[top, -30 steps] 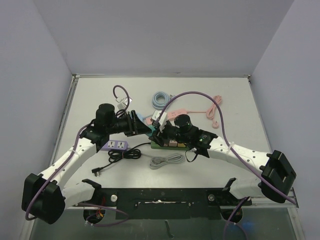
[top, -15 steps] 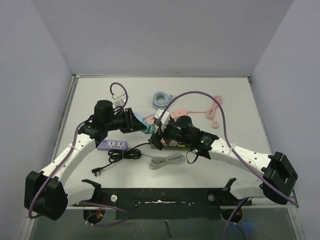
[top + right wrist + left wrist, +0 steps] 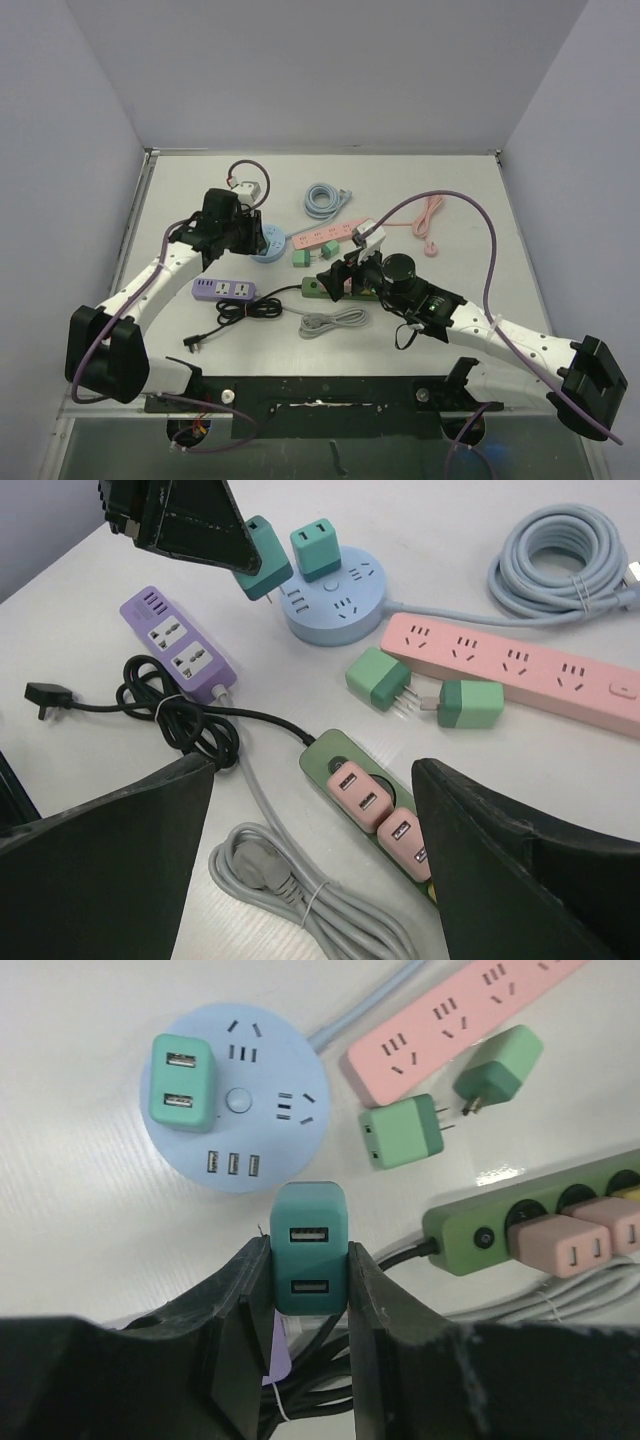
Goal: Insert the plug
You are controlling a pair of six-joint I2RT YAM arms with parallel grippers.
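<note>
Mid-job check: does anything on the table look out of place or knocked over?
A light green charger and a dark green charger lie on their sides, unplugged, prongs toward each other, between the pink strip and the green strip. The left gripper holds a teal charger tilted beside the round hub. Nothing looks damaged.

light: bright, even, diffuse from overhead | shadows: soft and short, tight under arms and cables on the worktop (image 3: 460, 190) | glare: small white sheen on the worktop beside the green power strip (image 3: 460, 1235), left wrist view | focus: top view sharp; near jaws in both wrist views dark, slightly soft | distortion: mild wide-angle bend at wrist-view edges
</note>
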